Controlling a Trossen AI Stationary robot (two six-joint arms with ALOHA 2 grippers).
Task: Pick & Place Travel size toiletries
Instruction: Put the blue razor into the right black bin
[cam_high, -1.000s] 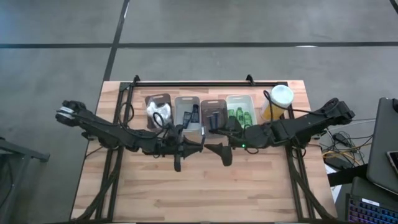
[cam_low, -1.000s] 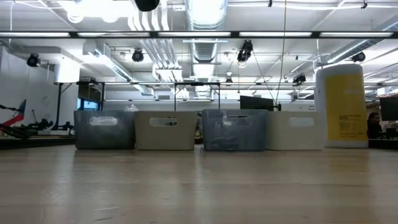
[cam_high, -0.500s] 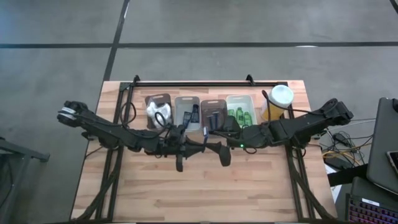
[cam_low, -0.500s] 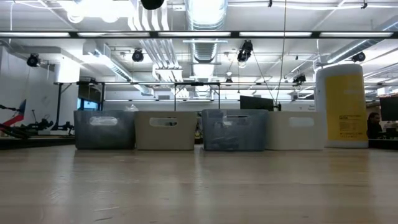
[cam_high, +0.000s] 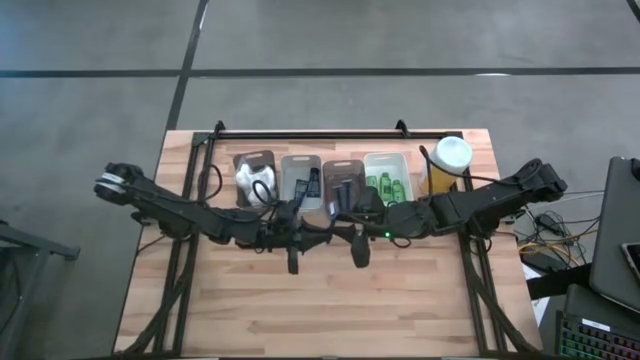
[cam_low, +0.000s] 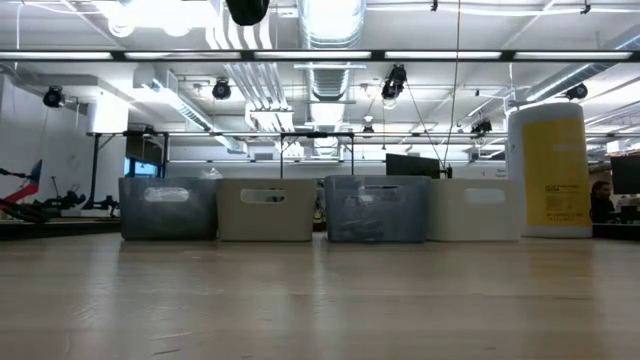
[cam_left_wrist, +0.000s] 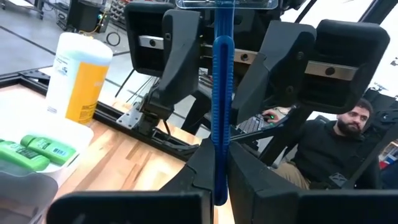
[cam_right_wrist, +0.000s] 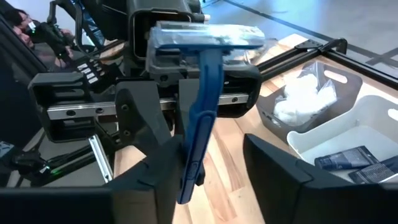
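Note:
A slim dark-blue razor (cam_left_wrist: 221, 93) hangs in the air over the middle of the table, with my left gripper (cam_left_wrist: 221, 186) shut on it. My right gripper (cam_right_wrist: 214, 180) faces it from the table's right side, open. Its fingers (cam_left_wrist: 180, 68) stand on either side of the razor's handle (cam_right_wrist: 198, 118); I cannot tell whether one of them touches it. Both grippers meet in the high view, left gripper (cam_high: 312, 230) and right gripper (cam_high: 338, 230). White puffy bundles (cam_right_wrist: 305, 99), dark items (cam_right_wrist: 348, 158) and green mini bottles (cam_left_wrist: 31, 152) lie in bins. My left gripper pinches the razor's handle near its free end (cam_left_wrist: 219, 168) between its two fingers. The fingers come level from the table's left and lie across the handle. The razor stands about upright, its head (cam_right_wrist: 205, 36) on top, lifted clear of the table.
A row of bins stands at the table's far side: a brown bin (cam_high: 254, 178), a clear bin (cam_high: 301, 180), a second brown bin (cam_high: 343, 182) and a white bin (cam_high: 387, 180). A tall yellow canister (cam_high: 447, 160) stands at their right end. A person (cam_left_wrist: 342, 143) sits beyond the table.
My two grippers have hardly moved: they were already meeting over the middle of the table, the left with the razor.

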